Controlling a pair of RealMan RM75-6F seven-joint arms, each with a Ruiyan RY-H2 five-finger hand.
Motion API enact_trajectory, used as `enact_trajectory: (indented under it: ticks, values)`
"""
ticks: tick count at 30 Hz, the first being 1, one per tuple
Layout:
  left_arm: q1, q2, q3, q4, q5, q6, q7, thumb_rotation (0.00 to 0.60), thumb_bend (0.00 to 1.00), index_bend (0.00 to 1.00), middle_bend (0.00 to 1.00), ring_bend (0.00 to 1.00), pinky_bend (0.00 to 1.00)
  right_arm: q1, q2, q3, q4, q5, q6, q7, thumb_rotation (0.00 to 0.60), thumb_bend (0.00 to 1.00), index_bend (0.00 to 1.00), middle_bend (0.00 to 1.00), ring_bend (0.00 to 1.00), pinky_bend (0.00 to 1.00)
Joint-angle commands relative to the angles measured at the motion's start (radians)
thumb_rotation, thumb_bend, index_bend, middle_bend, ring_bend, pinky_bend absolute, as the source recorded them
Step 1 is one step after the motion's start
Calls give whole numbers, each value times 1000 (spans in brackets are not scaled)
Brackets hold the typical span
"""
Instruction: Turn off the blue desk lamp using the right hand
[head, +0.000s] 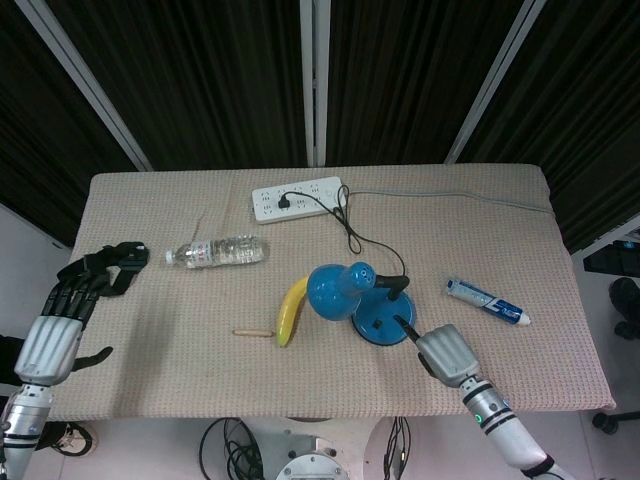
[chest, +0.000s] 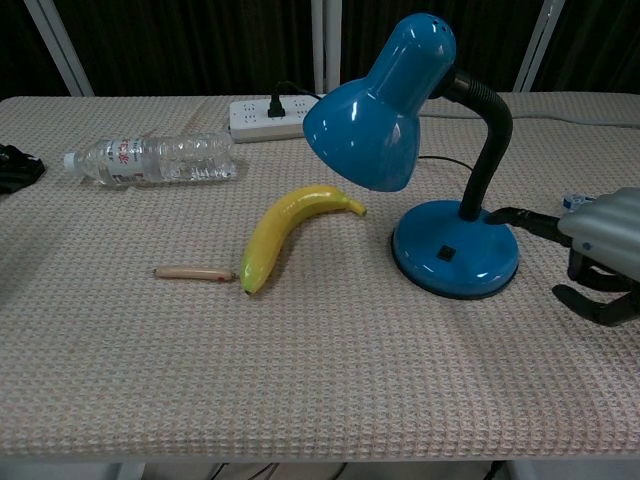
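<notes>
Blue desk lamp (chest: 425, 120) with a round glossy base, black gooseneck and bell-shaped shade, standing near the middle of the beige woven tablecloth (chest: 330, 390); no glow shows beneath the shade, so I judge the lamp to be off and the task essentially done. The small dark square switch (chest: 444, 254) sits on top of the base, on the side facing me. My right hand (chest: 600, 250) lies just to the right of the base, apart from it, one dark finger (chest: 525, 217) pointing leftward toward the foot of the gooseneck while the rest curl under; it holds nothing. The switch therefore lies to the left of that fingertip and slightly nearer me. If another press were needed, it would call for a short leftward reach. My right hand is by far the nearer; my left hand (head: 92, 280) rests at the far left table edge, well apart, fingers loosely bent and empty. A yellow banana (chest: 280, 232) and a short wooden pencil stub (chest: 193, 272) lie left of the lamp, clear of the hand's path.
</notes>
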Motion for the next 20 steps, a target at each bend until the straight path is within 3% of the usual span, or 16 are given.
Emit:
enact_trajectory:
  ticks: [1, 5, 8, 10, 11, 13, 15, 17, 20]
  values:
    - [-2, 2, 1, -6, 5, 0, 1, 600, 22, 74, 10, 0, 0, -93, 119, -64, -21, -82, 123, 106, 600, 478, 0, 952, 911, 876]
    - [-4, 2, 6, -15, 14, -2, 10, 600, 21, 74, 10, 0, 0, -163, 161, -69, 83, -175, 262, 304, 600, 473, 0, 952, 911, 876]
    - [-4, 6, 10, -25, 21, -1, 16, 600, 21, 74, 10, 0, 0, -224, 138, -33, 230, -222, 417, 450, 600, 385, 1, 928, 883, 861]
    - [-3, 10, 9, -29, 24, 3, 16, 600, 21, 74, 10, 0, 0, -251, 130, -19, 290, -221, 462, 512, 600, 286, 3, 764, 716, 743]
    - [-3, 12, 10, -30, 24, 4, 16, 600, 21, 74, 10, 0, 0, -257, 136, -21, 297, -214, 456, 525, 600, 244, 3, 635, 595, 655]
    - [-3, 14, 12, -28, 30, 5, 8, 600, 21, 74, 10, 0, 0, -264, 165, -24, 284, -183, 419, 512, 600, 158, 0, 259, 249, 422]
    - [-3, 17, 14, -22, 39, 10, 1, 600, 21, 75, 10, 0, 0, -268, 189, -16, 247, -141, 386, 466, 600, 94, 0, 37, 38, 186]
    - [-3, 19, 16, -18, 44, 13, -4, 600, 21, 75, 10, 0, 0, -275, 188, -2, 237, -129, 391, 445, 600, 56, 0, 0, 0, 26]
    - [-3, 19, 14, -10, 42, 14, -19, 600, 21, 74, 10, 0, 0, -288, 179, 13, 238, -124, 403, 434, 600, 32, 0, 0, 0, 0]
